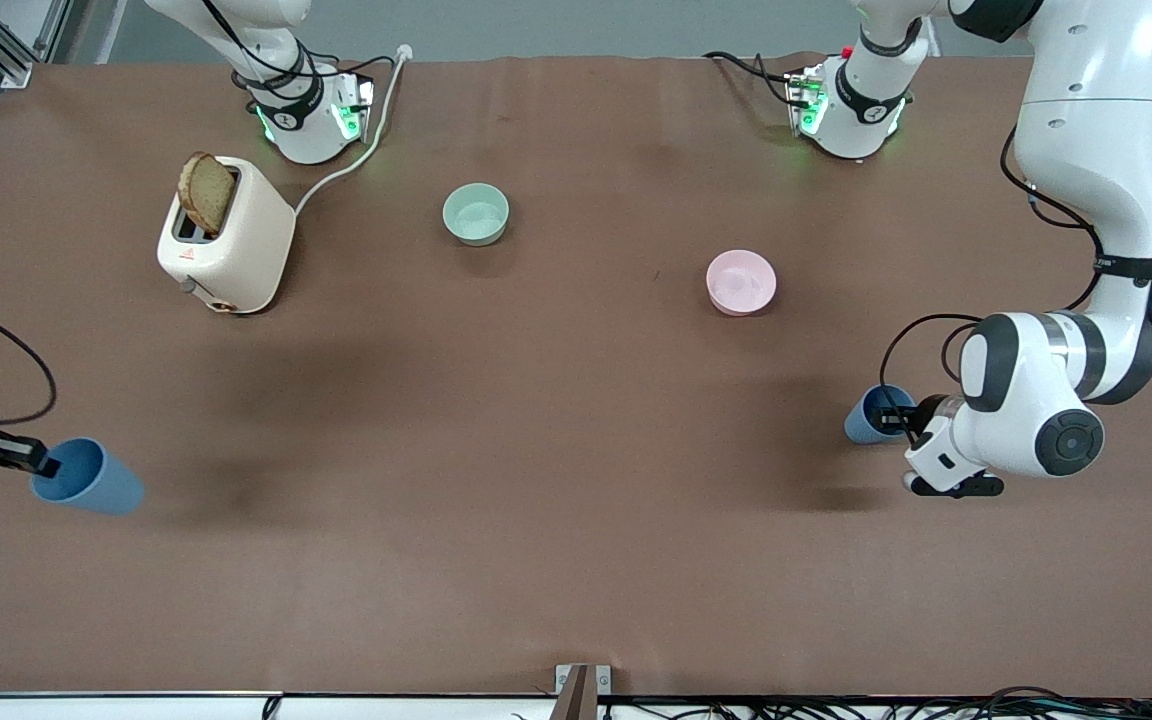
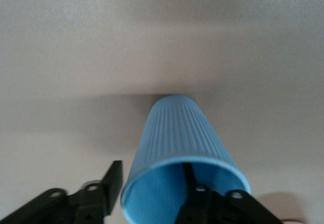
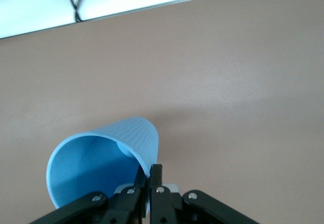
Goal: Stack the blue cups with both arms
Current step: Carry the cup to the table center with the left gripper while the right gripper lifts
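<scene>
One blue cup [image 1: 873,412] stands upright on the brown table at the left arm's end, its mouth turned to my left gripper [image 1: 904,420]. In the left wrist view that blue cup [image 2: 177,133] has one finger [image 2: 188,176] inside it and the other finger [image 2: 114,181] outside the rim; the left gripper [image 2: 152,167] is open, with the wall not pinched. A second blue cup [image 1: 91,480] hangs tilted above the table at the right arm's end. My right gripper [image 1: 44,465] is shut on its rim. In the right wrist view this cup [image 3: 101,158] is dented where the right gripper [image 3: 154,169] pinches it.
A cream toaster [image 1: 231,250] with a slice of bread [image 1: 206,192] and a white cable [image 1: 356,150] stands near the right arm's base. A mint-green bowl [image 1: 476,213] and a pink bowl [image 1: 741,282] sit toward the middle of the table. The table's front edge [image 1: 576,690] is nearest the camera.
</scene>
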Available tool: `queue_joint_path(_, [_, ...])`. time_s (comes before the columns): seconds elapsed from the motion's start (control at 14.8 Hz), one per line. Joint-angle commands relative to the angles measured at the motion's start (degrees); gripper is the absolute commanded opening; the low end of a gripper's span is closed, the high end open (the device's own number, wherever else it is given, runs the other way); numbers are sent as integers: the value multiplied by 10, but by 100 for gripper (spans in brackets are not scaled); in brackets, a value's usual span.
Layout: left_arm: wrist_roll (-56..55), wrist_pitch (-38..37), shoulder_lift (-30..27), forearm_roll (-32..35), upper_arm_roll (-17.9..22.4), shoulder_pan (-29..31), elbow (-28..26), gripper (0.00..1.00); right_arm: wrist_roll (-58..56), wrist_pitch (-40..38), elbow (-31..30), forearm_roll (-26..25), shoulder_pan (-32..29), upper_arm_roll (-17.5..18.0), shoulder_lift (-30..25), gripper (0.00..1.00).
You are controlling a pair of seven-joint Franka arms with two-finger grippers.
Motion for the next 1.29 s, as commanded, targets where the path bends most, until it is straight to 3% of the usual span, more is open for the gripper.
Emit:
queue_joint_path(0.0, [3,-22,-26,1,1,1,-14,21,62,-60,-25,-49,2,38,-85,0])
queue_joint_path(0.14, [8,-23,-26,2,1,1,-15,1,104,-116,-35,-82,2,73,-139,0])
queue_joint_path(0.47, [29,-23,-36,28,1,3,-9,0,118,-141,-129,-81,18,77,-256,0])
queue_joint_path(0.68, [38,-24,-67,23,-3,1,16,0,116,-142,-140,-81,19,77,-257,0])
queue_joint_path(0.88, [32,-58,-68,20,-61,-4,95,0,114,-165,-130,-83,21,77,-257,0])
queue_joint_path(1.08, [19,-54,-25,19,-127,-19,145,0,115,-201,-99,-83,21,76,-252,0])
queue_joint_path(1.22, [4,-50,20,18,-138,-61,185,0,115,-234,-70,-84,23,76,-236,0])
